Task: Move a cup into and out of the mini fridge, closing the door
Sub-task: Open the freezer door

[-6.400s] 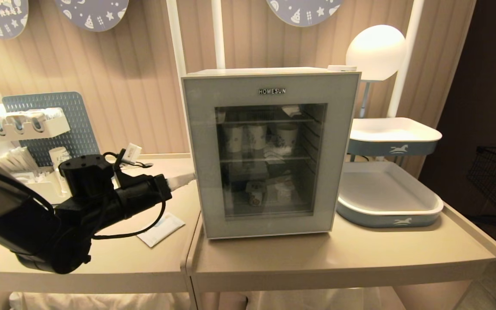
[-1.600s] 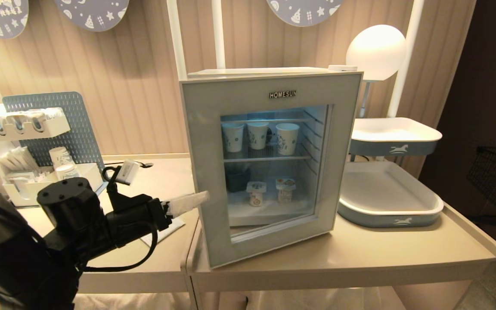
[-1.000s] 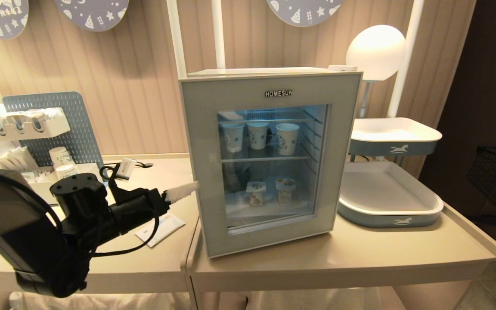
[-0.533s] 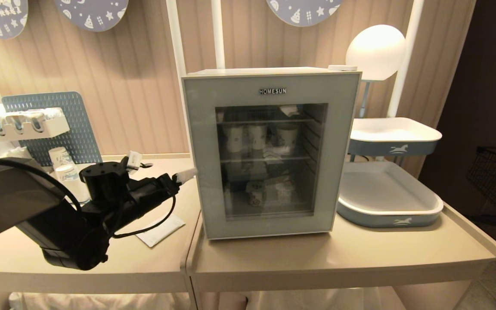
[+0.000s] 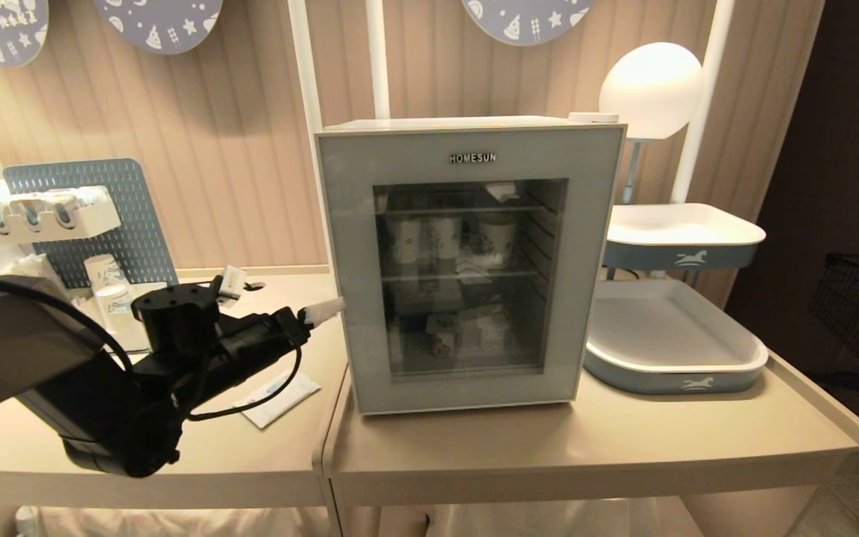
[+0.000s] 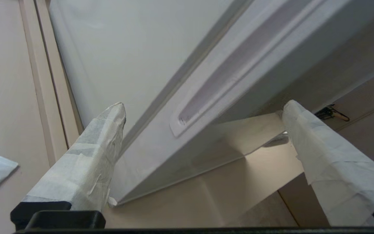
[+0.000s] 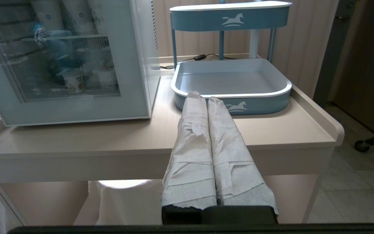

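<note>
Door (image 5: pixel 467 268) shut; left gripper (image 5: pixel 323 309) fingers spread beside it; right gripper (image 7: pixel 207 99) fingers closed.

The word "HOMESUN" is showing in capitals at the top of the door (image 5: pixel 467 268) of the mini fridge (image 5: pixel 467 123), centred just above the dark glass window. A flat white packet (image 5: pixel 280 399) is lying on the worktop (image 5: pixel 250 455) to the left of the fridge, bearing blue print too small to read. The cups (image 7: pixel 47 14) inside are carrying small round blue marks, also unreadable.
</note>
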Controlling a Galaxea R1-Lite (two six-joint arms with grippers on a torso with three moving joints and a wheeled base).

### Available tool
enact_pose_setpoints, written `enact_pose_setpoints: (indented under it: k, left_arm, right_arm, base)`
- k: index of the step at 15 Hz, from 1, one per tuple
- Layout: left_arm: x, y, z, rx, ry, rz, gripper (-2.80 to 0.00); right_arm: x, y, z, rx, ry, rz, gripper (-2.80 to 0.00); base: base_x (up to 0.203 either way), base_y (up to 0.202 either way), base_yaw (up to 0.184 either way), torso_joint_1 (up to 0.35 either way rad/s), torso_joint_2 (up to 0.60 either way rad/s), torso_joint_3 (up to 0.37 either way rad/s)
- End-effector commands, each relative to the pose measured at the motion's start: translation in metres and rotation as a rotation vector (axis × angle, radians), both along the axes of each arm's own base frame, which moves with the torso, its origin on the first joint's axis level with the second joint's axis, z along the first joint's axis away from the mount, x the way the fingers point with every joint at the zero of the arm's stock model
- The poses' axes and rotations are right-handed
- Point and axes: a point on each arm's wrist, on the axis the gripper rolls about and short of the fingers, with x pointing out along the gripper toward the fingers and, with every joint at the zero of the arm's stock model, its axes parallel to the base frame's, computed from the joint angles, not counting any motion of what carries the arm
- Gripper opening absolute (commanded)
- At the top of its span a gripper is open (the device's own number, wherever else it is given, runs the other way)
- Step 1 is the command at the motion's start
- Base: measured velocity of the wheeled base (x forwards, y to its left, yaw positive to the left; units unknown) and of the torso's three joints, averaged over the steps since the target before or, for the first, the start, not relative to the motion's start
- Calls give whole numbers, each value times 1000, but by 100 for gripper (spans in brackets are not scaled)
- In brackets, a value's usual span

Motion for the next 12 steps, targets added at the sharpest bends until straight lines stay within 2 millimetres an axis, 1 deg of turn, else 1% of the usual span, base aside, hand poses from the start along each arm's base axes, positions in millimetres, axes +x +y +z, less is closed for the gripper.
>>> enact_pose_setpoints:
  k: [1,3,5,8,9,10,12]
  left_arm:
    - [-8,12,13,-12,-31,21,0]
    - [-1,21,21,-59,-39,52,0]
    - [2,26,25,-75,-45,67,0]
    - [10,26,20,-71,-31,104,0]
    - [13,26,18,-62,-19,137,-66]
    - [16,25,19,-54,-11,159,-280]
    - [21,18,18,-48,-14,142,-280]
  right_arm:
    - [3,0,-10,-3,35,1,-280]
    - [3,0,-10,-1,35,1,-280]
    - [3,0,-10,-1,35,1,-280]
    - [3,0,-10,-1,35,1,-280]
    - [3,0,-10,-1,35,1,-280]
    - [3,0,-10,-1,35,1,-280]
    - [3,0,-10,-1,35,1,-280]
  base:
    - [0,0,0,0,0,0]
    - [0,0,0,0,0,0]
    - [0,0,0,0,0,0]
    - [0,0,0,0,0,0]
    - [0,0,0,0,0,0]
    - [0,0,0,0,0,0]
    - [0,0,0,0,0,0]
